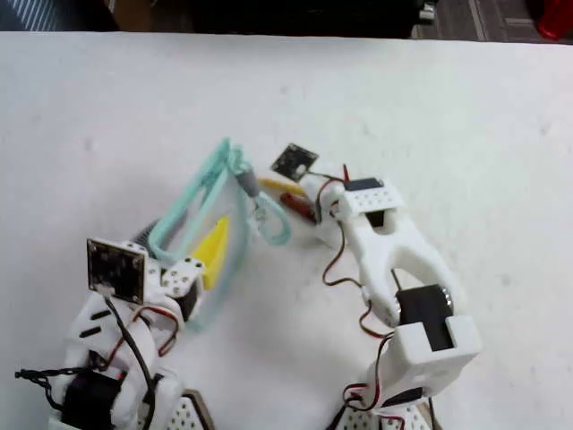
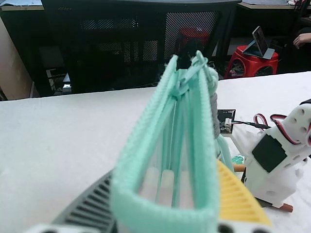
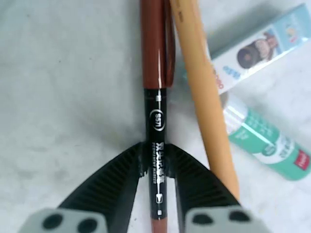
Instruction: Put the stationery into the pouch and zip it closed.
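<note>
A teal mesh pouch [image 1: 179, 215] stands on its edge with its mouth open. My left gripper [image 1: 201, 264] is shut on its near end. In the left wrist view the pouch [image 2: 189, 145] rises between the gripper's [image 2: 165, 204] grey and yellow fingers. My right gripper [image 1: 304, 204] is just right of the pouch, low over the table. In the right wrist view its black fingers [image 3: 121, 184] press both sides of a brown and black pen [image 3: 156, 97], so the gripper [image 3: 156, 158] is shut on it. Beside the pen lie a tan pencil [image 3: 204, 97], a green glue stick [image 3: 265, 141] and a light blue eraser box [image 3: 257, 48].
The white table [image 1: 448, 107] stretches wide to the far side and right. The right arm's white body [image 2: 277, 160] stands close beside the pouch. Past the table's far edge are dark chairs and a red stool [image 2: 250, 60].
</note>
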